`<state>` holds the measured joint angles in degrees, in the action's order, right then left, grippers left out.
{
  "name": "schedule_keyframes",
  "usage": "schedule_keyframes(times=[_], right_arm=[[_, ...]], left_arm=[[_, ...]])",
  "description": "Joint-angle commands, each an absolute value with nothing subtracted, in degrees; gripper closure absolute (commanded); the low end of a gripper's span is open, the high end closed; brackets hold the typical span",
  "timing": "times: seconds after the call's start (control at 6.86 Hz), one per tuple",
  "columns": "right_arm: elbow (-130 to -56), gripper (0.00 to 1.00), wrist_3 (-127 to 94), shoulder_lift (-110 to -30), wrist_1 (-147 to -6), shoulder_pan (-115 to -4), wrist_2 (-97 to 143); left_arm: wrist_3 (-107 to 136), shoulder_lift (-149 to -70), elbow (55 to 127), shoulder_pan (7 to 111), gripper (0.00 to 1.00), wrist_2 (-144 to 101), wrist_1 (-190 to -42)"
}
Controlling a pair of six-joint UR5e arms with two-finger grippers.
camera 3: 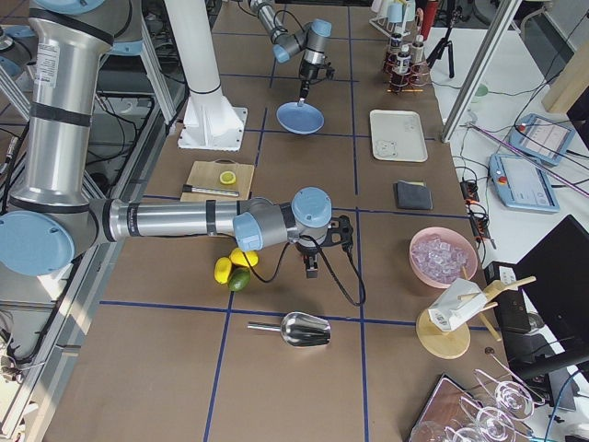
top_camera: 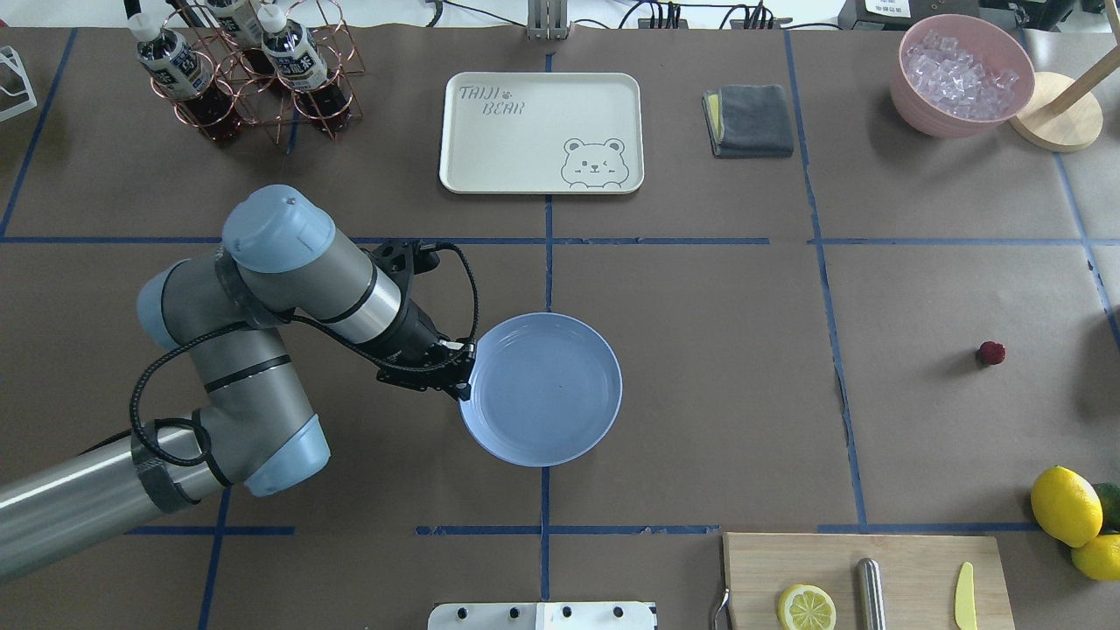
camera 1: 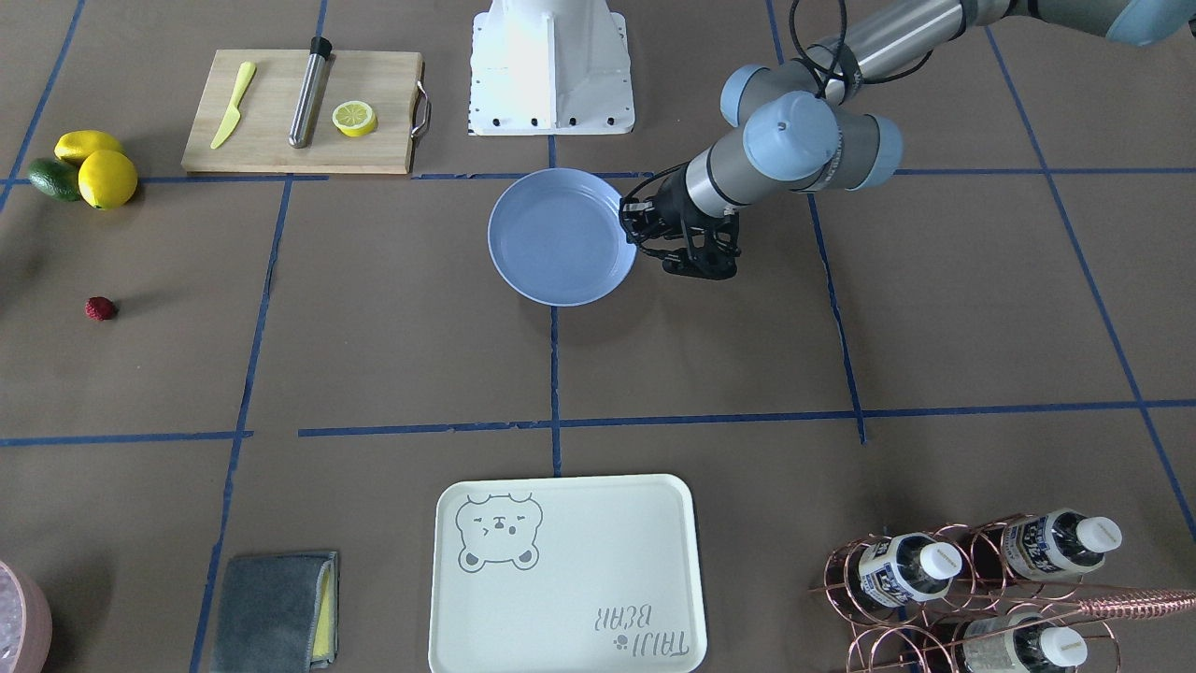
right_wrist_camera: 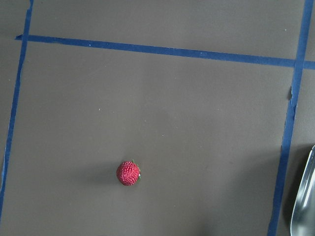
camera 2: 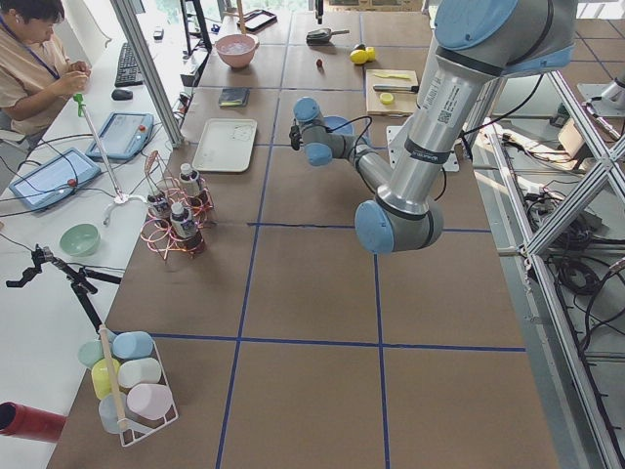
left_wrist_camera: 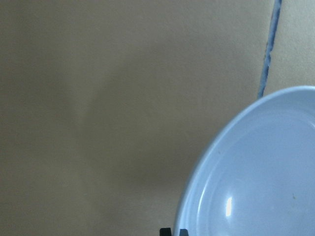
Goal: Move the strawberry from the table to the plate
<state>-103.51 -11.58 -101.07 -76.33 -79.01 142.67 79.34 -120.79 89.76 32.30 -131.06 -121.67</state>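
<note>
The strawberry (camera 1: 101,308) is a tiny dark-red berry lying alone on the brown table (camera 1: 392,355), far from the plate on the robot's right side (top_camera: 990,353). It shows below centre in the right wrist view (right_wrist_camera: 128,173); no fingers show there. The light-blue plate (top_camera: 542,389) is held just above the table's middle. My left gripper (top_camera: 461,382) sits at its left rim, fingertips (left_wrist_camera: 165,231) pinched on the edge. My right gripper (camera 3: 311,267) hangs above the table near the lemons; I cannot tell whether it is open or shut.
Two lemons and an avocado (top_camera: 1072,512) lie near the strawberry. A cutting board (top_camera: 862,582) carries a lemon half, a knife and a metal cylinder. A metal scoop (camera 3: 304,329), bear tray (top_camera: 541,131), grey cloth (top_camera: 751,120), bottle rack (top_camera: 236,74) and ice bowl (top_camera: 961,74) stand farther off.
</note>
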Motion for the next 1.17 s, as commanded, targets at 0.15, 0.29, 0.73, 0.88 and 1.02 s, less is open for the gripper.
schedule_keyframes(times=[0.15,0.29,0.73,0.88,1.02], right_arm=[[-103.45,0.00,-11.69,-101.07,-76.46,-79.01,142.73],[-103.45,0.00,-11.69,-101.07,-76.46,-79.01,142.82],[-103.53,0.00,-20.05,-100.90,-76.12,-76.23,143.00],[-103.45,0.00,-29.96,-100.20,-71.85,-68.54,138.82],[-101.71,0.00,-34.23,-100.72,-65.54,-65.34,135.04]], left_arm=[[80.51,-122.96,85.26,30.94,1.00,-125.42,-123.40],[80.77,-123.05,85.25,31.02,1.00,-125.42,-123.40],[81.04,-122.61,85.08,31.11,0.31,-125.33,-126.81],[81.12,-122.61,85.77,31.37,0.27,-125.33,-127.00],[81.12,-122.52,87.00,31.64,0.27,-125.33,-126.91]])
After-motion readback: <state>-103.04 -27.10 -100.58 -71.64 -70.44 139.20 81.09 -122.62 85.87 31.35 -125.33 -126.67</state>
